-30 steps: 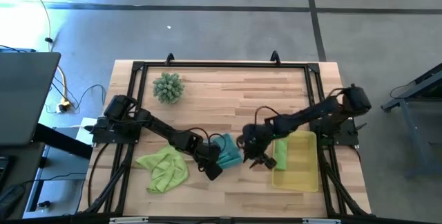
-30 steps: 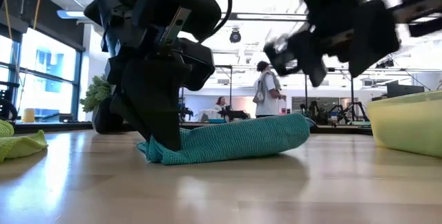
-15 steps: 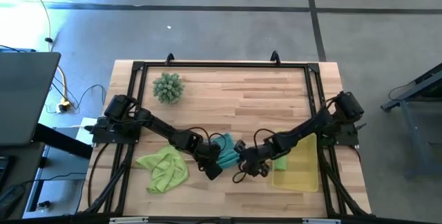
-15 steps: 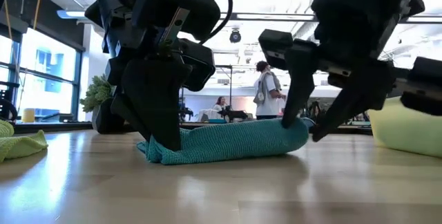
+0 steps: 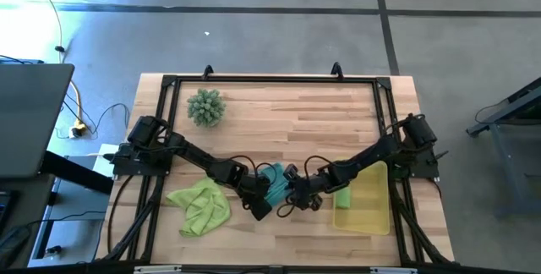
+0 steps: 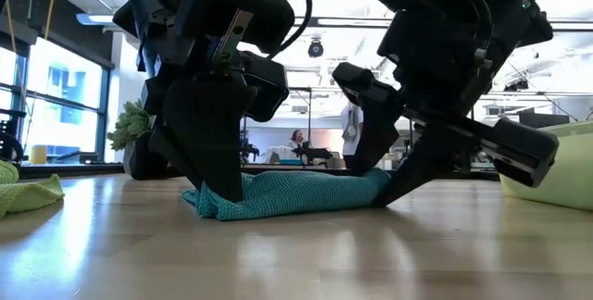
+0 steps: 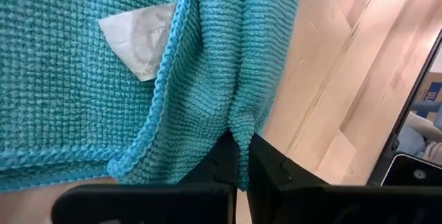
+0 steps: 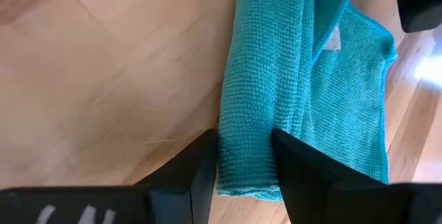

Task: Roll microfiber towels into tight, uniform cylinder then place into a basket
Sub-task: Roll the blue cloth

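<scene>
Lying at the middle of the front half of the table (image 5: 296, 122), the teal towel (image 5: 275, 183) sits folded into a loose, uneven roll with both arms meeting over it. The left tool (image 5: 259, 206) is at the towel's left end, its fingers closed on a fold of the cloth; the left wrist view shows the teal weave, with a white label (image 7: 138, 37) up and to the left, clear of those fingers. The right tool (image 5: 291, 189) is at the towel's other end, its two fingers (image 8: 200, 165) set narrowly on either side of the rolled edge, touching it, with the cloth (image 8: 304, 86) running away between them. In the low view the towel (image 6: 296, 193) lies flat on the wood, pinned under the left tool at one end and met by the right tool (image 6: 384, 184) at the other.

A lime green towel (image 5: 200, 206) lies crumpled near the table's front left. The yellow basket (image 5: 365, 210) stands at the front right, just beside the right arm, with a green towel (image 5: 342, 198) showing at its left edge. A spiky green ball (image 5: 205, 106) rests near the back left corner.
</scene>
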Tool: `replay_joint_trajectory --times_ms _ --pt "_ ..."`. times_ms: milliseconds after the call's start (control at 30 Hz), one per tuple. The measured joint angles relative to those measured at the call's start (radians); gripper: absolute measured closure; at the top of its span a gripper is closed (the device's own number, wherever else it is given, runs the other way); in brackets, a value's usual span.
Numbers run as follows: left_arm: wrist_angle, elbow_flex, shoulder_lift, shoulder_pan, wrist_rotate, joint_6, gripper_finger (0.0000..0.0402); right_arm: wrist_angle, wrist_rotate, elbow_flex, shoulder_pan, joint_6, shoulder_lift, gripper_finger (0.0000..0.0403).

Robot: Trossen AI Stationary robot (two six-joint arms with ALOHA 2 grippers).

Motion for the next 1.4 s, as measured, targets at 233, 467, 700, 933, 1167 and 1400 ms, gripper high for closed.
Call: replay_joint_trajectory --times_ms 233,467,700,933,1167,1400 --pt "0.006 -0.004 -0.022 -0.008 -0.018 0.007 0.0373 -0.017 0.004 0.0 -0.004 0.115 0.023 0.0281" --pt "-0.003 -0.003 -0.086 -0.026 -0.01 0.051 0.031 -0.04 -0.052 0.0 -0.038 0.259 0.025 0.0376" --pt "-0.023 -0.003 -0.179 -0.07 -0.036 0.152 0.0274 -0.043 -0.254 0.0 -0.1 0.375 0.023 0.0394" --pt "0.045 -0.002 -0.215 -0.159 -0.402 0.38 0.0271 -0.053 -0.606 -0.005 -0.212 0.599 0.028 0.0399" --pt "0.13 0.0 -0.15 -0.228 -0.646 0.657 0.027 -0.056 -0.775 -0.007 -0.279 0.788 0.031 0.0401" --pt "0.12 -0.001 -0.064 -0.224 -0.695 0.721 0.027 -0.057 -0.771 -0.006 -0.286 0.813 0.031 0.0402"
